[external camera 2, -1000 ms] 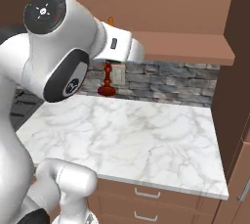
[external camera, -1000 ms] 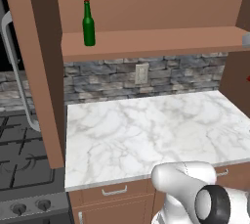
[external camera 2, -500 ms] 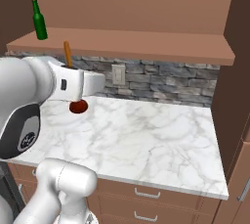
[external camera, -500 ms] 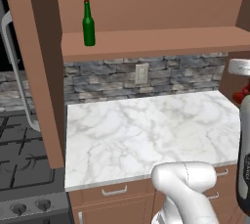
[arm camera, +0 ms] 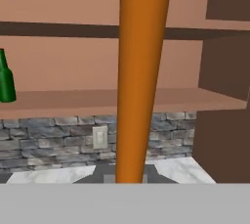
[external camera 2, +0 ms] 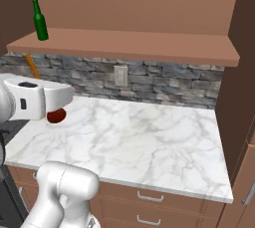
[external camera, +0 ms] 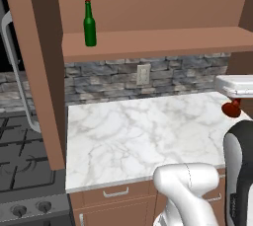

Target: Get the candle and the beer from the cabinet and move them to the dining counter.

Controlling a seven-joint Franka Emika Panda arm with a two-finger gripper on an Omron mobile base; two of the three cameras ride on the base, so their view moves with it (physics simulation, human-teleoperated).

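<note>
Candle point(arm camera: 139, 78) is clamped in the gripper point(arm camera: 131, 178), whose 2 jaws are drawn in narrow on its lower part; in the hand view the orange taper rises straight up from between the fingertips and tapers to a point near the top edge. In the right base view the white hand point(external camera 2: 35, 101) hangs over the left part of the marble worktop point(external camera 2: 144, 137), with the taper slanting up behind it and the dark red holder showing just under it, above the marble. In the left base view the same hand sits at the right edge with the red holder below it.

Beer point(external camera: 89, 24) stands upright on the inner shelf point(external camera: 158, 42) of the open cabinet point(external camera 2: 149, 3), at the shelf's left end, well apart from the held candle. A cabinet door point(external camera: 37, 62) with a silver bar handle stands open on the left. Behind the worktop runs a grey stone backsplash point(external camera: 173, 74) with 1 wall outlet point(external camera: 143, 74). A black stove point(external camera: 22, 161) lies left of the worktop, and drawers point(external camera 2: 149, 202) sit below it
</note>
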